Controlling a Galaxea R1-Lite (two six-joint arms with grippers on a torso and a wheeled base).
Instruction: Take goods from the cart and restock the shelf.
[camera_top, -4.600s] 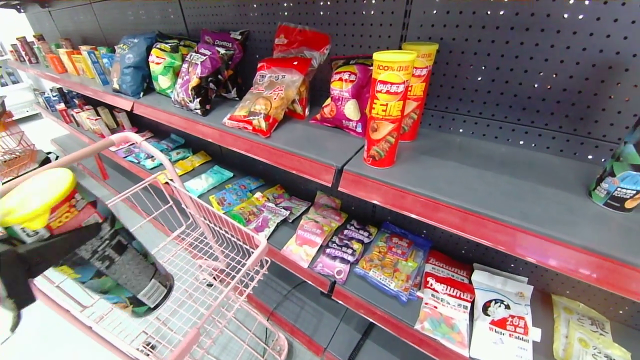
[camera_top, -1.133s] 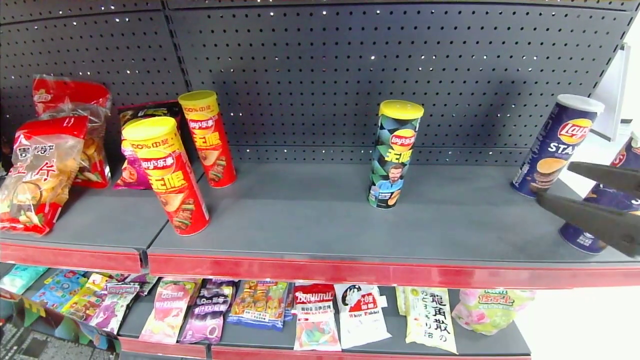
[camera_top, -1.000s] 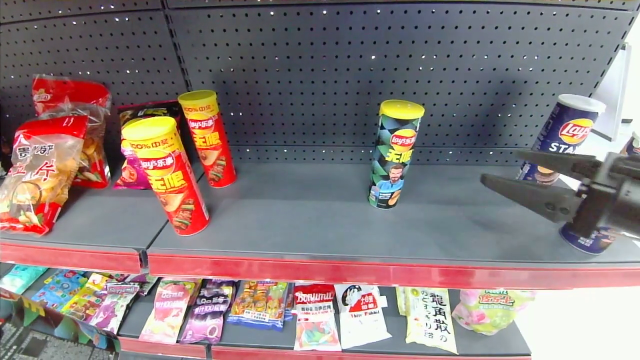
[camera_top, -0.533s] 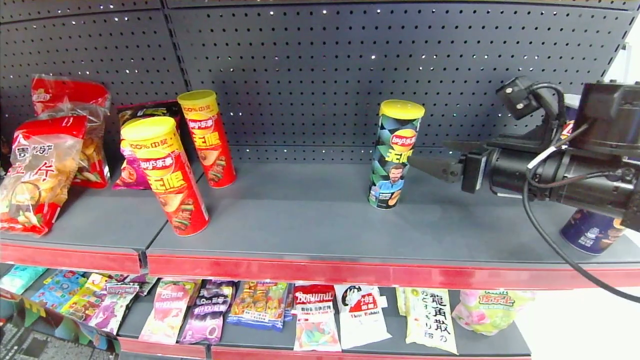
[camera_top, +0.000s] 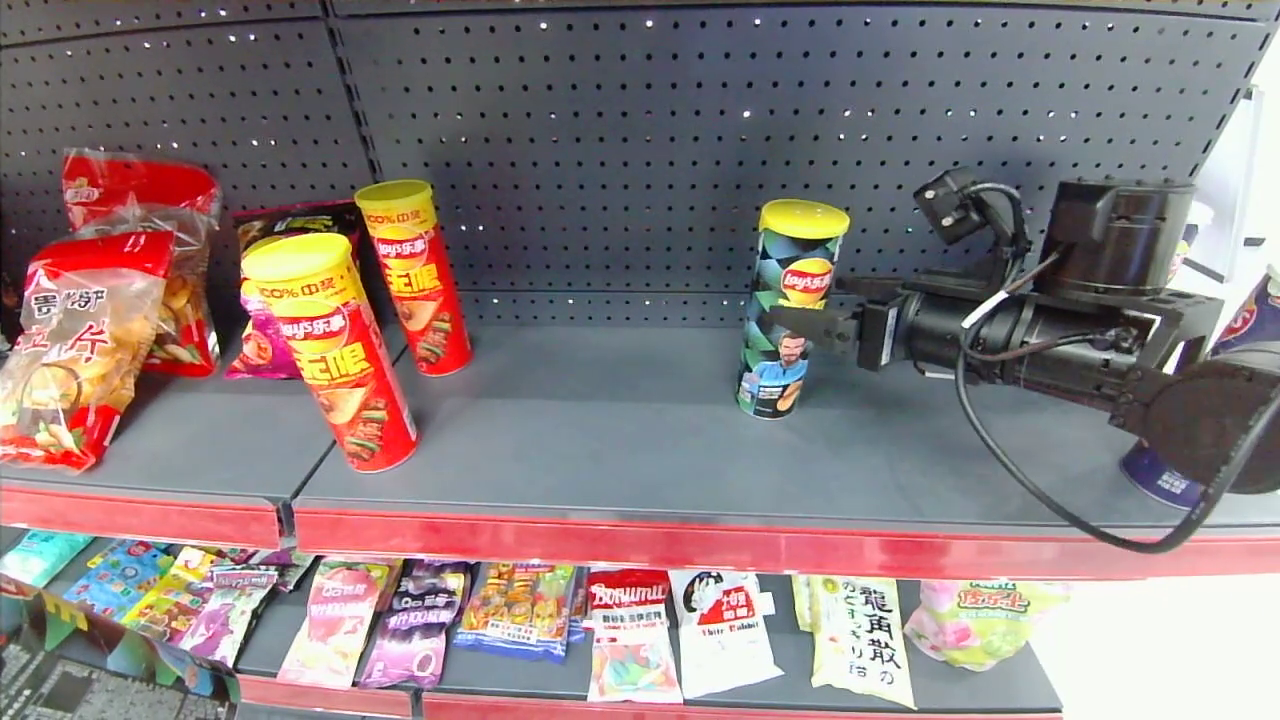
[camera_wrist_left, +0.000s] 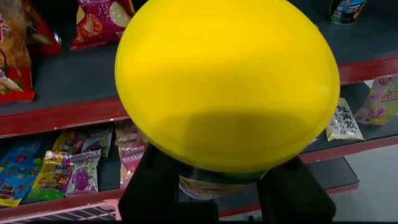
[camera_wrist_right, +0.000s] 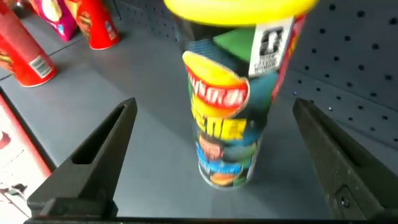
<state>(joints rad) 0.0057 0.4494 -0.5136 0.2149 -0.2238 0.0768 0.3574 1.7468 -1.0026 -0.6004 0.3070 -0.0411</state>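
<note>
R pincer (camera_top: 805, 305) lies level over the upper shelf board (camera_top: 600, 420), spread wide, w/ the green can (camera_top: 797, 250) standing btwn its 2 fingers. In the R wrist view there's 1 finger each side of the can w/ a clear gap both sides, so no contact & nothing gripped yet. Can is upright on the board, yellow lid on top, approx centred in the opening, logo side facing the pincer's palm. In the head view the near finger crosses in front of the can's middle. The far finger runs behind it, on the pegboard (camera_top: 600, 150) side.

Past the R pincer's tips, well apart along the same board, are 2 more upright cans w/ yellow lids: front red can (camera_top: 335, 350) near the board's edge, rear red can (camera_top: 415, 275) closer to the pegboard. Beyond those, chip bags (camera_top: 80, 330) lean at the back. Behind the pincer, under its arm, is a blue can (camera_top: 1160, 475), mostly hidden. Below the pincer, 1 level down, sweet pkts (camera_top: 630, 630) lie flat.

L pincer (camera_wrist_left: 219, 190) is clamped on a 2nd can (camera_wrist_left: 227, 81). Its big yellow lid points at the wrist cam, w/ the body squeezed btwn the 2 dark fingers. It's held in the air, out in front of the shelving & apart from it.
</note>
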